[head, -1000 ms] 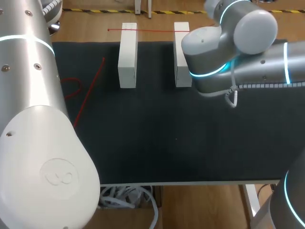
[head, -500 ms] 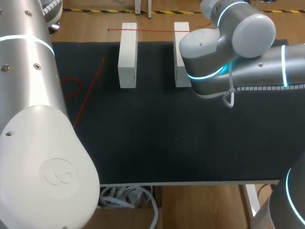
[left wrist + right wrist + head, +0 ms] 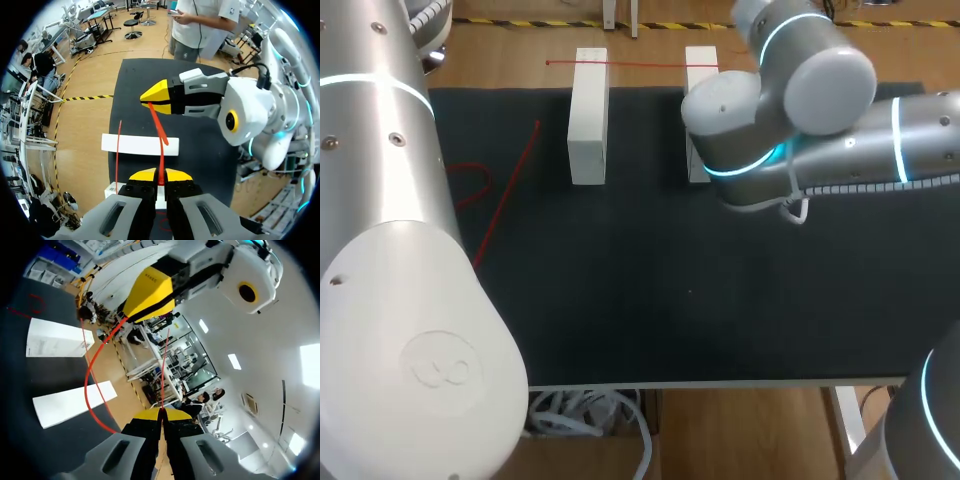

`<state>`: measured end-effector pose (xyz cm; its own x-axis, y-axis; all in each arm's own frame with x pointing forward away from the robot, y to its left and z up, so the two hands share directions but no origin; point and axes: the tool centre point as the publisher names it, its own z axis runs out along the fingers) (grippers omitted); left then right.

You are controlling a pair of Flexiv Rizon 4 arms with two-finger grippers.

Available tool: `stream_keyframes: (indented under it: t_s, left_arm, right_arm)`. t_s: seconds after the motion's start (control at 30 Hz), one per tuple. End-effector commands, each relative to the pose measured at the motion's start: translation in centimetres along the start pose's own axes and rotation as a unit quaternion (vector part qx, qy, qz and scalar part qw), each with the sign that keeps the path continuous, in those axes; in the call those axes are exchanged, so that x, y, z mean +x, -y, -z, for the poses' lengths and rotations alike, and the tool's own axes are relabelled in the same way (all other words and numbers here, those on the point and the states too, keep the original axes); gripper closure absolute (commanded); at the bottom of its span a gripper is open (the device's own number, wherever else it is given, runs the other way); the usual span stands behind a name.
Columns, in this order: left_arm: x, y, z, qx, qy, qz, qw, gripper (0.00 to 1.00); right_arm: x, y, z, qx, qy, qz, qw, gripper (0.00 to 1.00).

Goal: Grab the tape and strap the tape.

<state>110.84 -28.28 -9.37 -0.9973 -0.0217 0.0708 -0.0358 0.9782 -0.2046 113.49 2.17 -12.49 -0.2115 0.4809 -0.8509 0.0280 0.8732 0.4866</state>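
Head view: the tape (image 3: 640, 64) spans two white blocks (image 3: 588, 115) at the table's (image 3: 670, 290) far edge. Left wrist view: the left pincer (image 3: 160, 176) grips the tape, which runs straight ahead to the right pincer (image 3: 150, 98). Right wrist view: the right pincer pinches the tape, with the left pincer ahead of it.

Bright, even overhead light; soft sheen on the left arm (image 3: 390, 200) at left; shadows faint on the dark table (image 3: 720, 300).

text, labels, numbers, signs | none legible | all three views
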Motion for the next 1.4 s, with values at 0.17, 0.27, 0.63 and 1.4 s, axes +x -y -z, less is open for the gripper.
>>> stream_keyframes:
  t_s: [0.17,0.27,0.63,1.4]
  left_arm:
    - [-0.3,0.3,0.3,-0.005,-0.004,0.000,1.000,1.00]
    - [-0.3,0.3,0.3,-0.005,-0.004,0.000,1.000,1.00]
    - [-0.3,0.3,0.3,-0.005,-0.004,0.000,1.000,1.00]
    - [-0.3,0.3,0.3,-0.005,-0.004,0.000,1.000,1.00]
  right_arm:
    - [-0.1,-0.6,0.1,0.019,0.022,0.015,0.999,1.00]
    - [-0.5,-0.5,0.0,0.028,0.034,0.008,0.999,1.00]
    - [-0.7,0.3,0.2,0.046,0.048,0.014,0.998,1.00]
    - [-0.8,0.3,0.5,0.031,0.046,-0.021,0.998,1.00]
